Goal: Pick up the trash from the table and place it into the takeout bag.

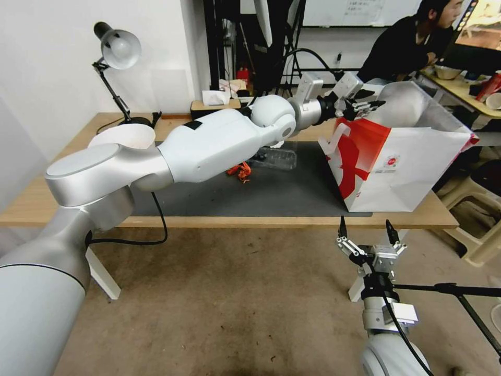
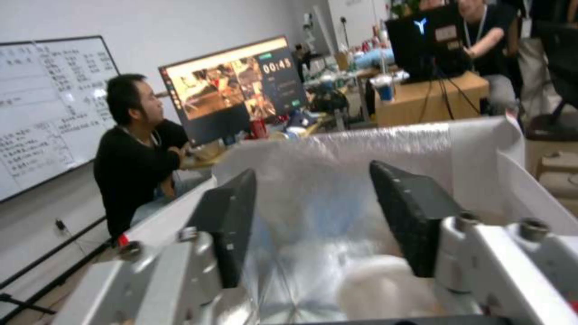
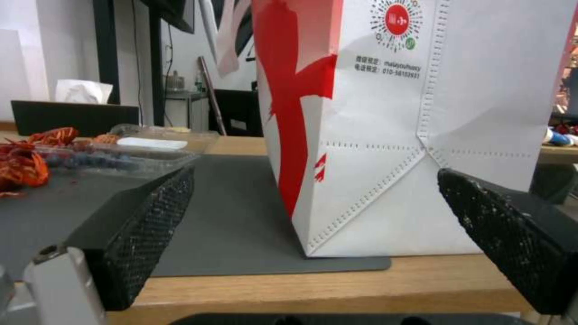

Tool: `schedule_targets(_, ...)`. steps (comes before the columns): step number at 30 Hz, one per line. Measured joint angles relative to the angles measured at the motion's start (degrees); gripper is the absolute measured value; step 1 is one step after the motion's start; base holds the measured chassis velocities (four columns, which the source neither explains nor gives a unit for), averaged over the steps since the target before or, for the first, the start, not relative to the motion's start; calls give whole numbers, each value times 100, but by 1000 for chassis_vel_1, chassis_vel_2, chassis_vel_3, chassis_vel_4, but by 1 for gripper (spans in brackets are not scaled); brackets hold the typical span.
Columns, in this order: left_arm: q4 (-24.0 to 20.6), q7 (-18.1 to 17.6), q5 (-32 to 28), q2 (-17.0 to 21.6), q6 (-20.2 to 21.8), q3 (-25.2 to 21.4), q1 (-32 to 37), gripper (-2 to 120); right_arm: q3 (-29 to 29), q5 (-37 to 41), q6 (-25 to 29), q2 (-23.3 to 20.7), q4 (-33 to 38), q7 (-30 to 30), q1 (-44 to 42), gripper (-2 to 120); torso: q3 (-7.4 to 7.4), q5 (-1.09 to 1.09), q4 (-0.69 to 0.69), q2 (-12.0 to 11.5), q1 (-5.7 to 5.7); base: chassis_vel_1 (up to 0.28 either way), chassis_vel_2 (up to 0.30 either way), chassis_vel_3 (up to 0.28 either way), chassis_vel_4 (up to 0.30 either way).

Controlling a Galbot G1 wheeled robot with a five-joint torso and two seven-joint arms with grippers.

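Note:
The takeout bag (image 1: 402, 167), white with a red side panel, stands open on the right end of the table (image 1: 47, 206). My left gripper (image 1: 360, 107) hangs over its open top, open; the left wrist view shows the left gripper (image 2: 313, 174) with nothing between its fingers, above the foil lining and a blurred pale lump (image 2: 376, 282) inside. Red shells (image 1: 240, 170) and a clear plastic container (image 1: 274, 156) lie on the dark mat (image 1: 271, 196). A pale shallow bowl (image 1: 122, 137) sits at the left. My right gripper (image 1: 368, 230) is open, below the table's front edge, facing the takeout bag (image 3: 421, 135).
A black desk lamp (image 1: 117, 49) and a black tissue box (image 1: 214, 104) stand along the table's far edge. A beige plastic stool (image 1: 477, 209) is beside the table's right end. A black tripod leg (image 1: 454, 290) crosses the floor near my right arm.

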Motion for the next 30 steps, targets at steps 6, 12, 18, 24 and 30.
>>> schedule_targets(6,-144,-193,-58,118,-91,-436,212,73,6,2,-2,1,-1,3,3,100,0,-1,-1,0,0,0,0,0,0)
schedule_targets(12,-527,-487,-115,548,-114,-1046,566,95,5,3,-26,3,1,3,23,100,0,-2,1,0,0,0,0,0,0)
schedule_targets(18,-805,-670,-110,952,-86,-1514,1042,100,-1,-4,-58,18,46,3,5,100,0,-2,1,0,0,0,0,0,0)
schedule_targets(24,-1102,-1030,124,1414,-2,-2062,1782,100,16,-12,-78,9,89,4,-37,100,0,-1,0,0,0,0,0,0,0)
schedule_targets(30,-1475,-1204,332,1946,44,-2505,2362,100,22,-13,-83,-9,96,5,-56,100,0,-3,1,0,0,0,0,0,0)
